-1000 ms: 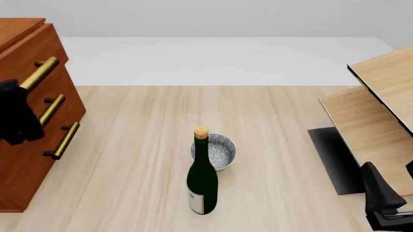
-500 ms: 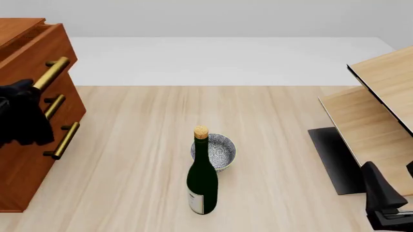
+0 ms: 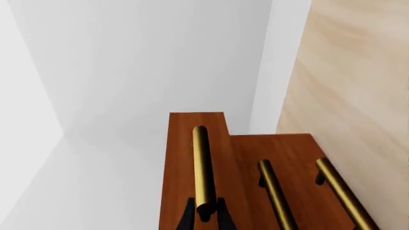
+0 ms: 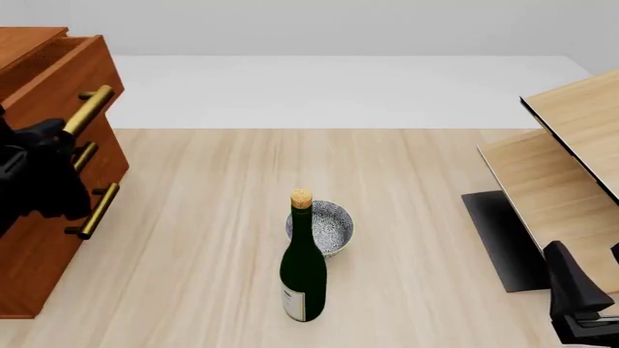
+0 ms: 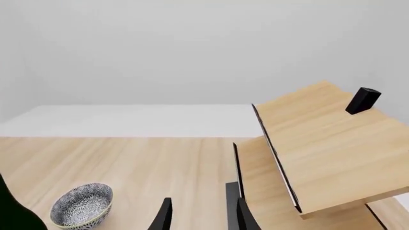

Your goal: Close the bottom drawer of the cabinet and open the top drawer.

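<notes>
Though pulled out, top drawer (image 4: 60, 76) near table edge

My left hand (image 3: 205, 216) sits at the near end of a brass bar handle (image 3: 202, 167), one dark finger (image 3: 187, 218) showing on each side of the bar, pressed close against it. That handle belongs to the top drawer (image 3: 195, 143), whose reddish-brown front stands out past the rest of the cabinet (image 3: 281, 158). Beside it run two more brass handles, the middle one (image 3: 276, 194) and the bottom drawer's (image 3: 343, 194), both on the flatter wood face set further back. Past the cabinet lies pale wood tabletop (image 3: 357, 86), with plain white wall (image 3: 141, 62) filling the other side.
</notes>
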You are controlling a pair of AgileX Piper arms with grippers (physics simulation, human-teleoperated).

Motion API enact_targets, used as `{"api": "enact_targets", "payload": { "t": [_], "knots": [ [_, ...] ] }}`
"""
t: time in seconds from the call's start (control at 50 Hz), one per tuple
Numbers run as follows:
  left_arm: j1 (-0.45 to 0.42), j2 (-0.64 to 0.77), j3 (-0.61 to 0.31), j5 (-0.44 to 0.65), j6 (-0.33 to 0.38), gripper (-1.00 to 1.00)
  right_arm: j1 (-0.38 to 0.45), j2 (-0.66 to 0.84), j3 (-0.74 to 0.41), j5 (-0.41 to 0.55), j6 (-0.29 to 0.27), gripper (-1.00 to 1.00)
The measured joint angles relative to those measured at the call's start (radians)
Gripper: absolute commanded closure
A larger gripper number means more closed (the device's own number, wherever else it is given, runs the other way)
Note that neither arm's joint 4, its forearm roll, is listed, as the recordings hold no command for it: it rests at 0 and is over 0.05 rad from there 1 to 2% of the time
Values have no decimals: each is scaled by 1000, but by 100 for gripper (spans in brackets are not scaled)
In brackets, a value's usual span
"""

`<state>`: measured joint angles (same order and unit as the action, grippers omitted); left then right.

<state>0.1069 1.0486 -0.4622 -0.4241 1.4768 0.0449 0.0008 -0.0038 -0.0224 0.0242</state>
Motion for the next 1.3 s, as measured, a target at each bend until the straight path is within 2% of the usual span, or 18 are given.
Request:
{"api": "enact_targets", "payload": {
  "t": [0.52, 0.54, 1.3],
  "knots": [
    [-41, -1, 2, 0, 7, 100, -3, 0, 0, -5, 9, -100],
    [-42, -1, 2, 0, 6, -100, -3, 0, 0, -6, 10, -100],
    [-100, 18, -32, 11, 4, -100, -5, 0, 0, -7, 14, -100]
  ]
}}
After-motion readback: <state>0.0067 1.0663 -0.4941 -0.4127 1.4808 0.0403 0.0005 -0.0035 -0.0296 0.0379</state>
